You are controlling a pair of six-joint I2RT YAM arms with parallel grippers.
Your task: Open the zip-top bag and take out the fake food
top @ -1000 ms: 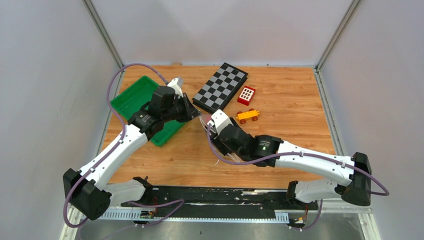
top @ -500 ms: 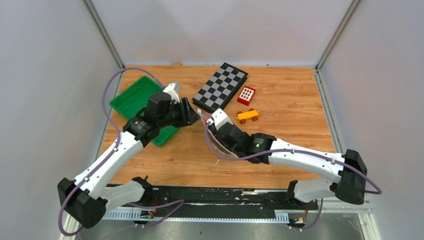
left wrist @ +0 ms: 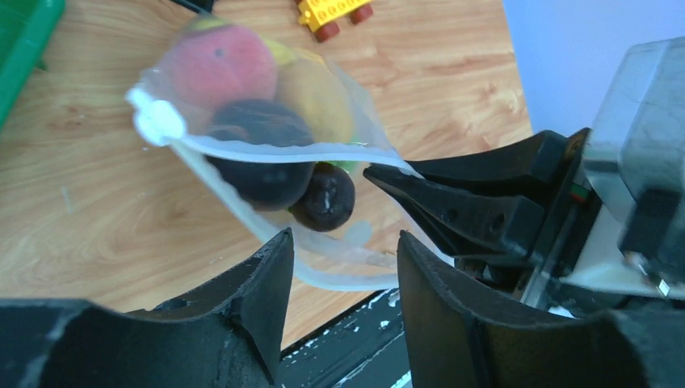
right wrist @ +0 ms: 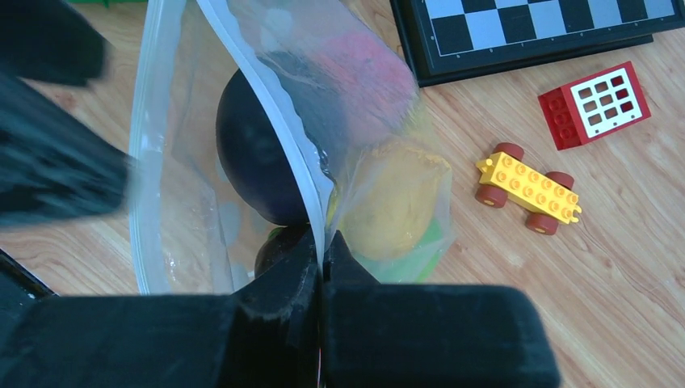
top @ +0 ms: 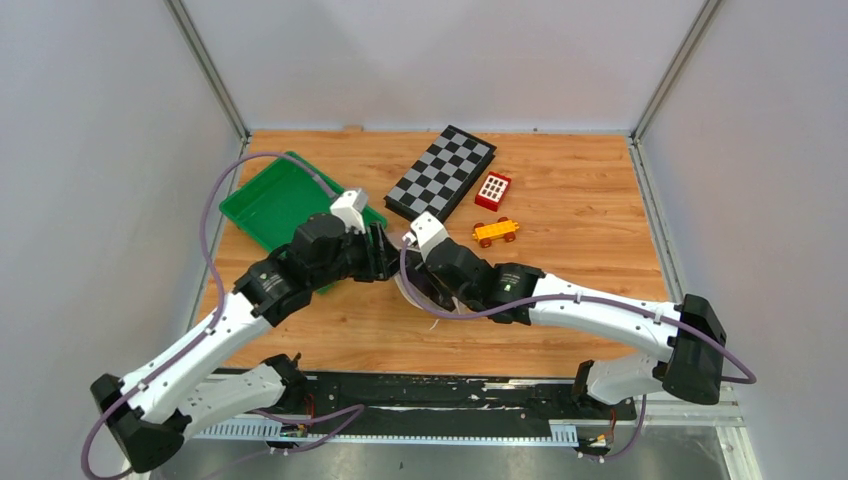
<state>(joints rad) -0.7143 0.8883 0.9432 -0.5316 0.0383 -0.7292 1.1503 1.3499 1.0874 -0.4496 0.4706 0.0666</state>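
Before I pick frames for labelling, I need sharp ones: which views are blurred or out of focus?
Top external: sharp, evenly lit. Left wrist: bag crisp, its own jaws in the foreground soft. Right wrist: car crisp, dark shape at left blurred.

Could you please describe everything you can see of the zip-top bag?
The zip-top bag is a clear, soft plastic pouch with a whitish zip strip, its mouth partly gaping. The right hand is shut on one lip; the other lip lies just beyond the fingertips of the open left hand. Inside show a pink peach, a dark purple eggplant and yellow pieces.
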